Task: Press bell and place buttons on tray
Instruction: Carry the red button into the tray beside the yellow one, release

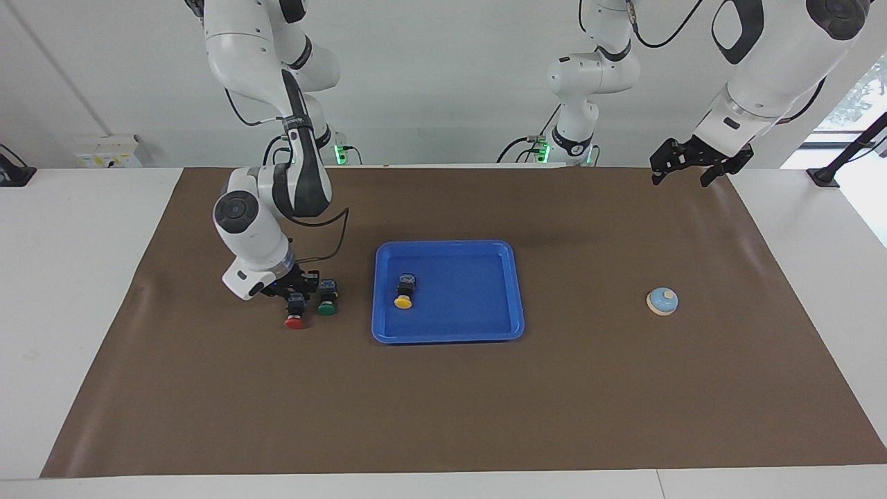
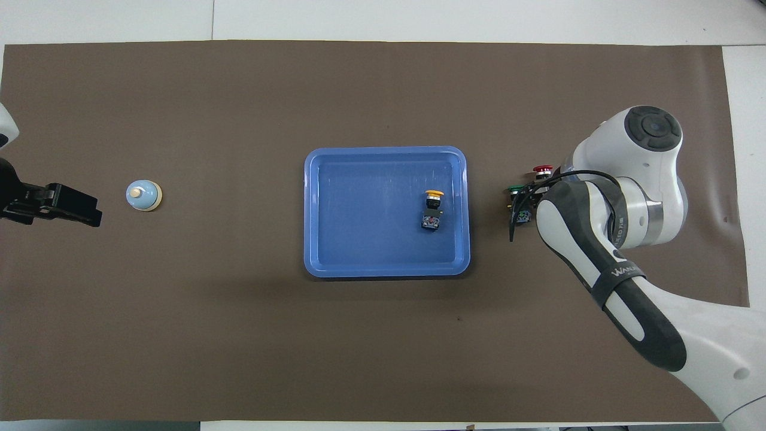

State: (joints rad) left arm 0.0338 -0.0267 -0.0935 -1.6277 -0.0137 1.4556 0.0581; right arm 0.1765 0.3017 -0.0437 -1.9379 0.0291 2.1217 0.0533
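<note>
Tray sits mid-mat with my yellow button inside; right gripper has clamped the red button beside the green button; left gripper waits, fingers spread, empty.

Your white table, a brown mat spread over it, on the mat a blue tray, a bell, a green button, a red button just beside it.
</note>
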